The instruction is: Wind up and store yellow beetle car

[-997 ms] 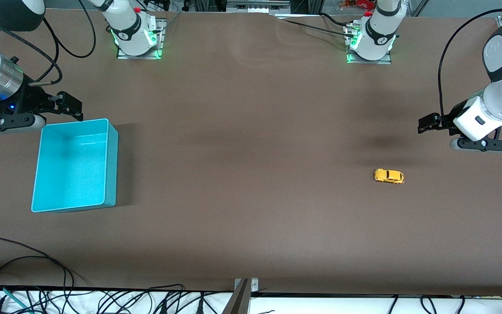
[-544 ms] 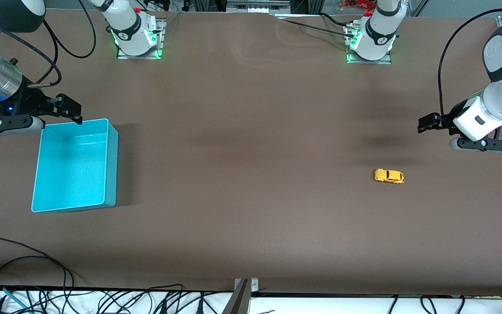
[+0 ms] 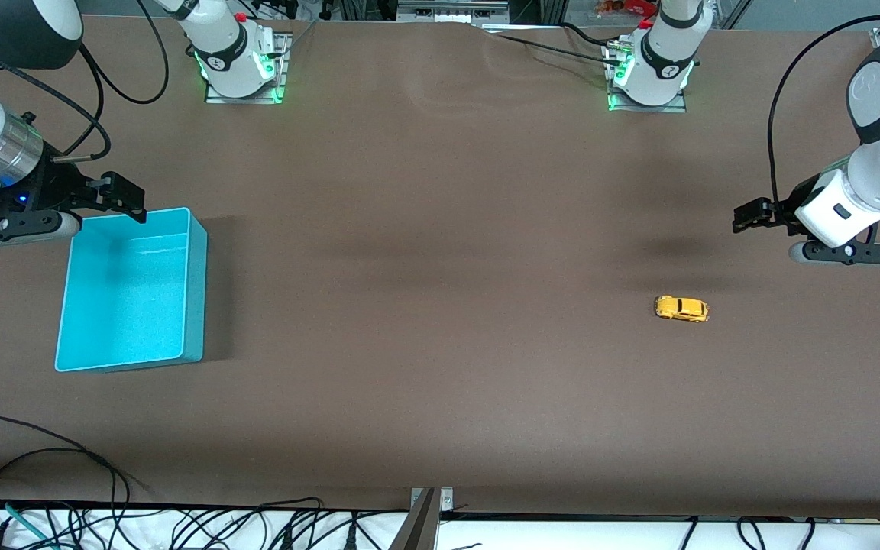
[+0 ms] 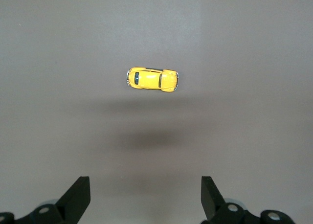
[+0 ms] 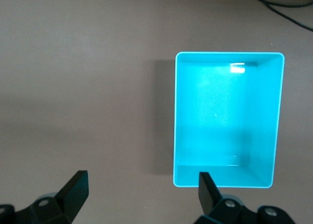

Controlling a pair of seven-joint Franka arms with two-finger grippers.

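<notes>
The yellow beetle car point(image 3: 681, 308) stands on its wheels on the brown table toward the left arm's end. It also shows in the left wrist view point(image 4: 152, 79), apart from the fingers. My left gripper point(image 3: 747, 215) hangs open and empty in the air over bare table, beside the car toward the bases. The turquoise bin point(image 3: 197, 284) sits empty toward the right arm's end; it also shows in the right wrist view point(image 5: 278, 121). My right gripper point(image 3: 125, 198) is open and empty, up over the bin's rim on the side nearest the bases.
Both arm bases point(image 3: 237, 57) point(image 3: 650, 65) stand along the table's edge farthest from the front camera. Loose black cables point(image 3: 66, 489) lie along the edge nearest the front camera. Brown table point(image 3: 425, 267) stretches between the bin and the car.
My right gripper has drifted slightly away from the bases above the bin's rim. The left gripper, the car and the bin have not visibly moved.
</notes>
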